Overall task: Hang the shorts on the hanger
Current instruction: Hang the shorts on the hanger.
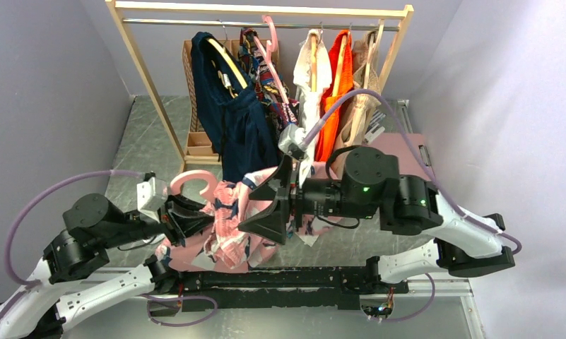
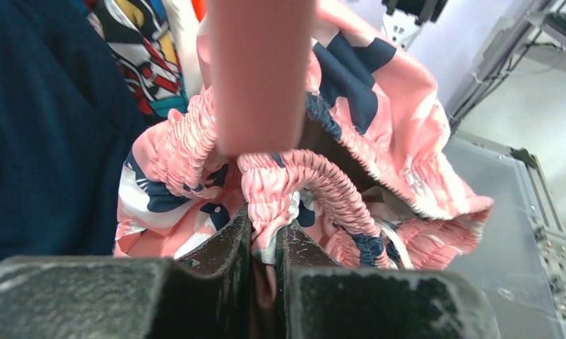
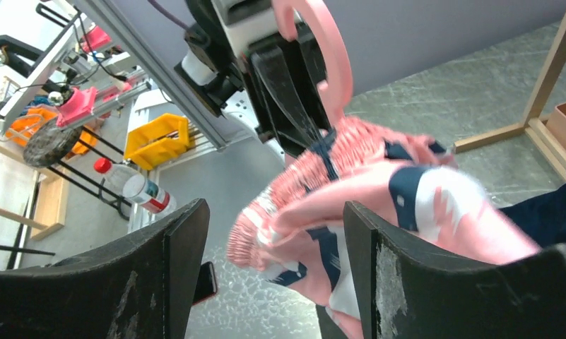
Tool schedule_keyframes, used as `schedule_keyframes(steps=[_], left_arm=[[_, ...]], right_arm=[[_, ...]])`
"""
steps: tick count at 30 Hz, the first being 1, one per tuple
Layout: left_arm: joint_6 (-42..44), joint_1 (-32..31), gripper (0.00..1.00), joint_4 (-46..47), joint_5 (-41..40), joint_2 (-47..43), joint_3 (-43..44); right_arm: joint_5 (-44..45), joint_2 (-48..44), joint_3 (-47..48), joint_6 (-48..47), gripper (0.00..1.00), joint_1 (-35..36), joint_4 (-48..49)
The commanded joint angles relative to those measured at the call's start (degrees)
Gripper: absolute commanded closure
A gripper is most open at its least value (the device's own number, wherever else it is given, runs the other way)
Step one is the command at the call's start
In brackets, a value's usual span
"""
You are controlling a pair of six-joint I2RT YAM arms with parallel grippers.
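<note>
One fold of shorts (image 2: pixel 400 141) waistband is pinched by left gripper (image 2: pixel 266 233) at the hanger (image 2: pixel 258 78); slack should be taken by the splayed right gripper (image 3: pixel 274 226)

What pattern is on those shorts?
Shorts: pink with navy and white splashes; clearest in left wrist view.

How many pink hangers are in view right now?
2. One pink hanger hangs on the rail, carrying the multicolour garment. The other hanger pokes its hook out of the shorts beside the left pincer. Hung clothes may hide more.
</note>
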Motion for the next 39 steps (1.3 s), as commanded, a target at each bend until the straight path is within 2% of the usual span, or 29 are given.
schedule_keyframes(steps=[1,5,10,17,25,29,31,35,36,37,39], left_arm=[[-2.0,0.2,0.93,2.7,5.9,-0.6,-1.6],[-1.7,0.2,0.93,1.7,8.1,0.0,-2.6],[-1.8,0.2,0.93,0.2,11.9,1.7,-3.2],[-1.5,0.1,0.93,-2.2,14.0,3.6,-2.0],[-1.0,0.2,0.93,-3.3,14.6,4.2,-1.2],[-0.7,0.2,0.93,-3.4,14.5,4.6,-0.9],[-0.6,0.2,0.93,-3.2,14.6,4.6,-0.9],[-0.6,0.2,0.93,-3.0,14.6,4.9,-0.9],[-0.6,0.2,0.93,-3.0,14.6,4.9,-0.8],[-0.7,0.2,0.93,-3.0,14.7,5.0,-0.7],[-0.6,0.2,0.93,-3.0,14.8,5.2,-0.5]], right_arm=[[-2.0,-0.2,5.5,-0.4,0.26,0.2,-8.6],[-2.2,-1.2,11.0,-1.1,0.26,0.2,-11.6],[4.7,-0.5,13.3,-3.7,0.26,0.2,-16.6],[2.7,4.2,11.4,-7.6,0.3,0.2,-22.4],[4.0,3.9,7.0,-9.6,0.35,0.2,-23.5],[4.9,3.0,4.7,-9.3,0.47,0.2,-23.0],[5.0,2.5,3.9,-9.2,0.57,0.1,-22.5],[5.9,2.1,3.0,-8.9,0.85,0.1,-22.5],[6.2,2.2,3.1,-8.9,0.95,0.2,-22.7],[6.8,2.3,3.2,-8.7,1.0,0.2,-22.9],[8.1,1.8,2.9,-8.4,1.0,0.2,-22.1]])
